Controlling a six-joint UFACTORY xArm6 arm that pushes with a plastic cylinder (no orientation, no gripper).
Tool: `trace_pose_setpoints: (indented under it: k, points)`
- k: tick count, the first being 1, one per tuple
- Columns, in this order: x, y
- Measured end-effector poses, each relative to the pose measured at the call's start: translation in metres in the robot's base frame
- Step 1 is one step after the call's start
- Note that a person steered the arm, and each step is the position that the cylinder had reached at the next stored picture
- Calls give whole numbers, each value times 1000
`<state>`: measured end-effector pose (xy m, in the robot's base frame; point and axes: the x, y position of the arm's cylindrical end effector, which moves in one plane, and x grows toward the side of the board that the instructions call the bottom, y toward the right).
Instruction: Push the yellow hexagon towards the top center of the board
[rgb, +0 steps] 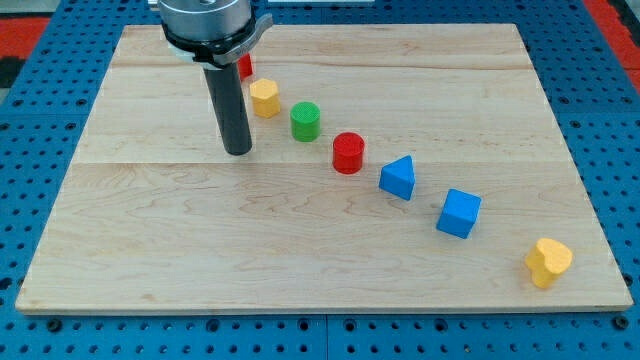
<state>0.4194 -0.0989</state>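
Observation:
The yellow hexagon (264, 97) sits on the wooden board (150, 230) at the view's upper left, in a diagonal row of blocks. My tip (238, 151) rests on the board just below and left of the yellow hexagon, a small gap apart. A red block (244, 66) lies above the hexagon, partly hidden behind the rod. A green cylinder (306, 121) is right of the hexagon.
The row runs on toward the view's lower right: a red cylinder (348, 153), a blue triangular block (398, 178), a blue cube (459, 213) and a yellow heart-like block (548, 262) near the board's right edge.

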Motion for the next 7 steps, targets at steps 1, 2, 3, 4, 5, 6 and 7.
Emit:
trace_pose_setpoints:
  k: [1, 2, 3, 4, 5, 6, 7]
  points:
    - [0, 0]
    - [-6, 0]
    - [-10, 0]
    - [-10, 1]
    - [-10, 1]
    - [-18, 16]
    - [-43, 15]
